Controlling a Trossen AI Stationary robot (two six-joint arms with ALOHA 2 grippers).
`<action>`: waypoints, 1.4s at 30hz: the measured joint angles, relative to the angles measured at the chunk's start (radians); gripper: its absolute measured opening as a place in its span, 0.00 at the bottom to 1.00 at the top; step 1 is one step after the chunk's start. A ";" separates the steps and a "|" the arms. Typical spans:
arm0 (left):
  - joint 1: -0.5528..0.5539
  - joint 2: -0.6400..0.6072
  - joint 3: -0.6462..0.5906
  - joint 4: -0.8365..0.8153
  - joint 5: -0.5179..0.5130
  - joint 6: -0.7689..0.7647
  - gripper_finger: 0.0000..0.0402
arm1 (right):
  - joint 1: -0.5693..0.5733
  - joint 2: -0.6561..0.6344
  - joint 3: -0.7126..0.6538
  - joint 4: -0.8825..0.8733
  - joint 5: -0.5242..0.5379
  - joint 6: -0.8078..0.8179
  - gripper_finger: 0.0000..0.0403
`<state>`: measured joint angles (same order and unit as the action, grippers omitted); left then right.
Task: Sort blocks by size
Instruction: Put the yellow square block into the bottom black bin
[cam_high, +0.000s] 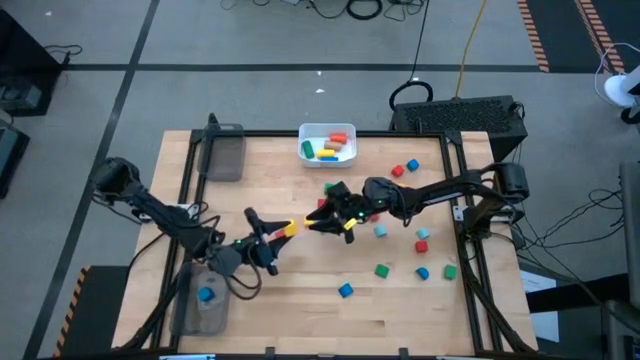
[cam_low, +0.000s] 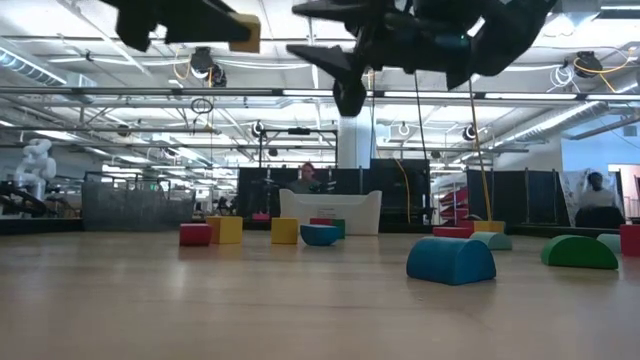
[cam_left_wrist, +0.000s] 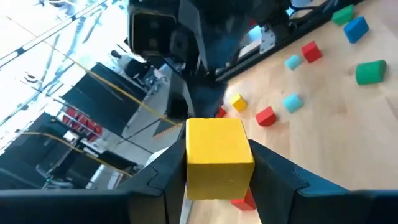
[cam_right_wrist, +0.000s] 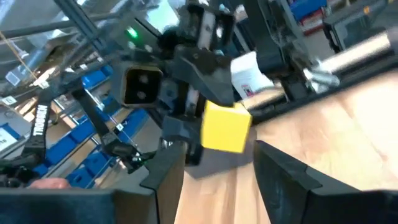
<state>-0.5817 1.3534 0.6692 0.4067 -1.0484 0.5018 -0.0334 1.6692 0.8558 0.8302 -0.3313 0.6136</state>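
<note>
Wooden tabletop (cam_high: 300, 300) carries scattered coloured blocks (cam_high: 410, 250) on its right half, a white bin (cam_high: 327, 143) of blocks at the far edge and a clear tray (cam_high: 205, 305) near the left arm. Above mid-table, the left gripper (cam_high: 283, 232) is clamped on a yellow cube (cam_left_wrist: 217, 155). Facing it just beside, the right gripper (cam_high: 325, 220) has its fingers apart, empty.

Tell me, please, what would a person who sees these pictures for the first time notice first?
Most striking is the yellow block held in the air between the fingers of the left gripper, above the middle of the table. The right gripper faces it closely with open fingers, as in a handover. Small coloured blocks lie scattered on the table's right side, and the white bin at the far edge holds a few longer pieces.
</note>
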 joint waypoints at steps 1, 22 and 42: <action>-0.013 -0.001 0.003 -0.001 -0.016 -0.004 0.37 | 0.000 -0.016 0.000 -0.009 -0.004 -0.010 0.43; -0.214 -0.235 0.008 -0.638 0.060 -0.798 0.37 | 0.042 -0.256 0.000 -0.770 0.295 -0.294 0.43; -0.233 -0.297 0.008 -1.134 0.848 -1.543 0.37 | 0.048 -0.256 -0.001 -1.144 0.457 -0.206 0.43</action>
<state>-0.8145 1.0569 0.6769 -0.7276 -0.2002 -1.0414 0.0151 1.4136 0.8547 -0.3138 0.1261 0.4072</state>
